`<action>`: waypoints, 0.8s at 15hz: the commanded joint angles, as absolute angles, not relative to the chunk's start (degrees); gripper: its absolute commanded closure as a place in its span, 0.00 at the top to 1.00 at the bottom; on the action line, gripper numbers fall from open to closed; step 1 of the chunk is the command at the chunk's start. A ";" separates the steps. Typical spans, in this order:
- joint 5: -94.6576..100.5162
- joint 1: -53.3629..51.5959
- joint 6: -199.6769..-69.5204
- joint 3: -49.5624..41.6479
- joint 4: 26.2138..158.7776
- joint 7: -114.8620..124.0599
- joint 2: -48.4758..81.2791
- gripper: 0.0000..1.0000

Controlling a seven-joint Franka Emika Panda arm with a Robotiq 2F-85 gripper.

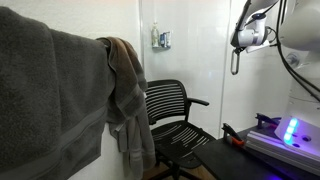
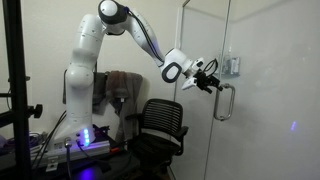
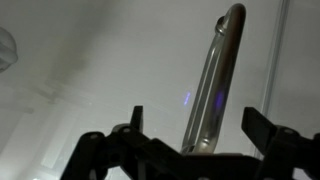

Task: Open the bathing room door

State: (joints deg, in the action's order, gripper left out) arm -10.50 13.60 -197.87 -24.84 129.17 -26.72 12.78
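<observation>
Closest to my wrist lens sat the black two-finger Robotiq gripper [image 3: 196,122], its fingers [image 3: 135,120] spread wide. The short chrome loop handle [image 3: 215,90] rose upright in the gap between them, nearer the right finger. I could not tell whether either pad touched the metal.

That handle belonged to the tall clear-glass bathing room door [image 2: 210,140], which stood floor to ceiling on the right of an exterior view. The white Panda arm [image 2: 140,35] reached across from its base and put the gripper just beside the top of the handle.

A small bottle shelf [image 2: 232,65] showed through the glass, a little above the handle. Below the arm stood a black mesh office chair [image 2: 160,125], well apart from the gripper. A big grey towel [image 1: 45,95] hung right in front of an exterior view, with a brown towel [image 1: 125,90] draped just beside it. The chair sat behind them, and the gripper was at the handle at the upper right.
</observation>
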 commanded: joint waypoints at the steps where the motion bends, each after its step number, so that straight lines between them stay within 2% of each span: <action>1: -14.95 10.16 -197.96 -28.27 124.29 -27.34 16.44 1.00; 10: -17.72 7.72 -197.22 -29.81 123.87 -27.22 18.07 1.00; 11: -17.29 8.20 -197.29 -29.10 124.08 -26.84 17.90 0.75; 12: -16.80 8.50 -197.26 -28.64 124.17 -26.73 17.78 0.74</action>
State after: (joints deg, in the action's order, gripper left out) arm -17.70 8.08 -197.74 -29.32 123.61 -26.52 17.90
